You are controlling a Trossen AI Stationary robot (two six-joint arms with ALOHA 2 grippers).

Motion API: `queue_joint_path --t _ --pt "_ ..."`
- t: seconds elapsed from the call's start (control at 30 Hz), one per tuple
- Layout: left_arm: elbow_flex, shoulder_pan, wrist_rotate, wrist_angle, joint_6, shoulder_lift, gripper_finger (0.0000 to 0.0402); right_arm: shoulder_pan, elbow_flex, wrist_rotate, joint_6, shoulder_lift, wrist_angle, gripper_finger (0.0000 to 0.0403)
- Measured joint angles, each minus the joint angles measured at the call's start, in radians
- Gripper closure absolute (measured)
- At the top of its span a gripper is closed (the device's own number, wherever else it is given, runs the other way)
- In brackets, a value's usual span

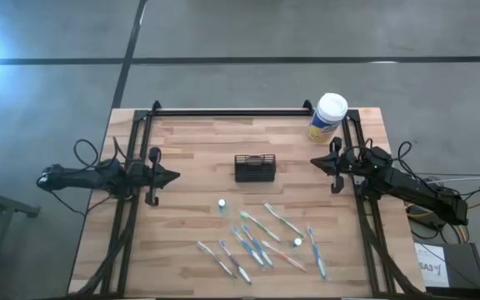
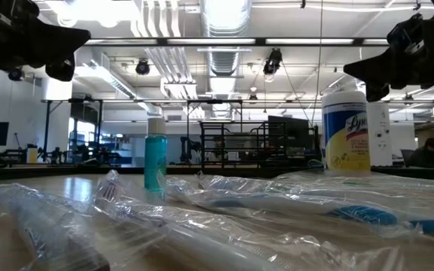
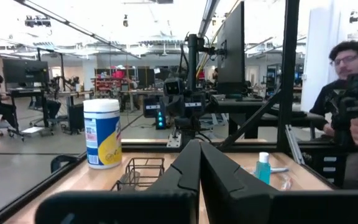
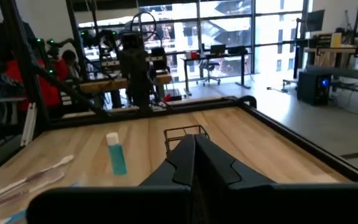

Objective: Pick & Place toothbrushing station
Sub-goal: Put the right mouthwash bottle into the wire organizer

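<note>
left gripper (image 1: 173, 176) clenched on nothing, parked by the bench's left edge | right gripper (image 1: 314, 161) same deal at the right edge | toothbrushing station (image 1: 254, 168) sits mid-bench between them, untouched | wrapped toothbrushes (image 1: 261, 240) strewn along the front edge | wipes canister (image 1: 327, 117) at back-right corner

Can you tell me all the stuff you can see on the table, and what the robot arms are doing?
Small black slotted wire caddy: one, black, table centre.
Yellow wipes canister with white lid: one, yellow and white, far right corner.
Small teal bottles with white caps: two, teal, standing in front of the caddy.
Plastic-wrapped toothbrushes: several, white, blue and green, scattered over the near half.
Wooden table: one, light wood, black rail frame.
People: at least two, beyond the table in the left wrist view.
Left gripper: jaws shut, holding nothing, left of the caddy.
Right gripper: jaws shut, holding nothing, right of the caddy.
</note>
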Motion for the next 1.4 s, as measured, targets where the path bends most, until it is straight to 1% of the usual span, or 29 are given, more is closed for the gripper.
queue_joint_path --t 0.1,0.17,0.3,0.43,0.53,0.63,0.77,0.87,0.93,1.07,1.17,1.23,1.33,1.4 --pt "0.001 0.0 -0.004 0.009 0.0 0.0 0.0394 0.0 0.0 0.006 0.005 0.013 0.013 0.0394" --pt "0.001 0.0 -0.004 0.008 -0.004 0.0 0.0394 0.0 0.0 0.006 0.051 0.017 0.021 0.0394" --pt "0.001 0.0 -0.004 0.024 -0.029 0.0 0.0394 0.0 0.005 -0.032 0.071 0.019 0.059 0.0394" --pt "0.009 0.0 -0.003 0.033 -0.061 0.0 0.0394 0.0 0.062 -0.054 0.073 0.03 0.053 0.0394" --pt "0.009 0.0 -0.003 0.034 -0.068 0.0 0.0394 0.0 0.148 -0.053 0.054 0.066 0.003 0.0394" --pt "0.009 0.0 -0.003 0.039 -0.095 0.0 0.0394 0.0 0.274 -0.052 0.03 0.122 -0.097 0.0394" --pt "0.009 0.0 -0.003 0.052 -0.107 0.0 0.0394 0.005 0.472 -0.051 -0.039 0.22 -0.307 0.039" --pt "0.009 0.0 -0.003 0.062 -0.106 0.0 0.0394 0.016 0.613 -0.049 -0.102 0.301 -0.467 0.0374" --pt "0.009 0.0 -0.003 0.066 -0.106 0.0 0.0394 0.027 0.697 -0.027 -0.127 0.348 -0.569 0.0361" --pt "0.009 0.0 -0.003 0.076 -0.108 0.001 0.0394 0.064 0.843 0.001 -0.117 0.424 -0.744 0.0332" --pt "0.009 0.0 -0.003 0.074 -0.111 0.001 0.0394 0.109 0.925 0.01 -0.087 0.472 -0.858 0.0307" --pt "0.005 0.0 -0.003 0.073 -0.115 0.001 0.0394 0.148 0.959 0.039 -0.06 0.502 -0.935 0.0289" --pt "0.0 0.0 -0.003 0.066 -0.118 0.001 0.0394 0.223 0.985 0.078 -0.018 0.549 -1.027 0.0264" --pt "0.0 0.0 -0.003 0.07 -0.119 0.001 0.0394 0.279 0.991 0.083 0.007 0.583 -1.042 0.0251"
